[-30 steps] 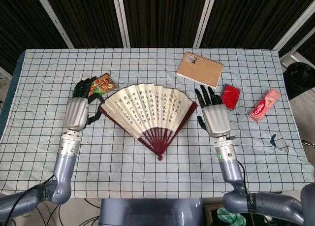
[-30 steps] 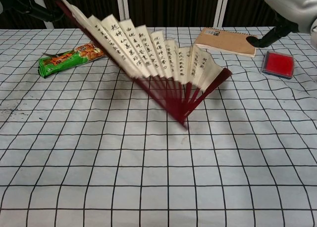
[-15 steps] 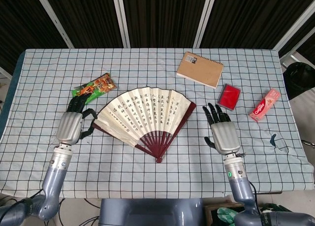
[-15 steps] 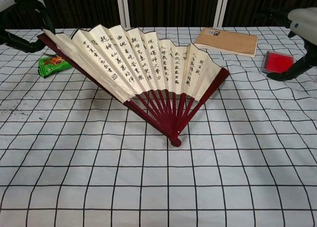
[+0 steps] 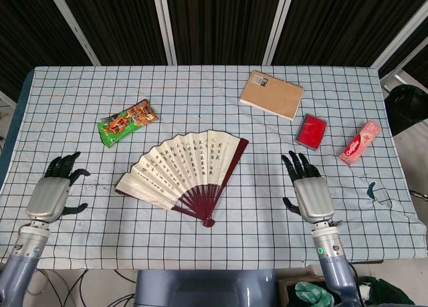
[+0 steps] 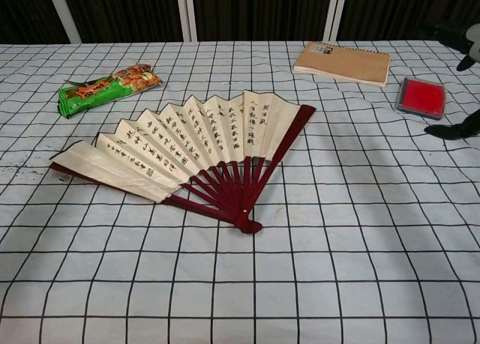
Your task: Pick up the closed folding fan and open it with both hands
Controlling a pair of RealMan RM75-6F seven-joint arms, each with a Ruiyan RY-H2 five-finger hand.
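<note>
The folding fan [image 5: 182, 170] lies spread open and flat on the checked tablecloth, its cream leaf with dark writing fanning up from dark red ribs; the chest view shows the fan [image 6: 191, 149] the same way. My left hand [image 5: 52, 192] is far to its left near the table's edge, fingers apart and holding nothing. My right hand [image 5: 309, 188] is well to the fan's right, fingers apart and holding nothing. In the chest view only dark fingertips of the right hand [image 6: 459, 127] show at the right edge.
A green snack packet [image 5: 127, 122] lies behind the fan to the left. A brown notebook [image 5: 271, 93], a red box [image 5: 311, 131] and a pink packet [image 5: 359, 142] sit at the back right. A small clear item [image 5: 378, 194] lies near the table's right edge.
Both hands have let go of the fan and drawn back toward the table's front edge. The fan has dropped flat onto the cloth and shifted left, slightly more spread.
</note>
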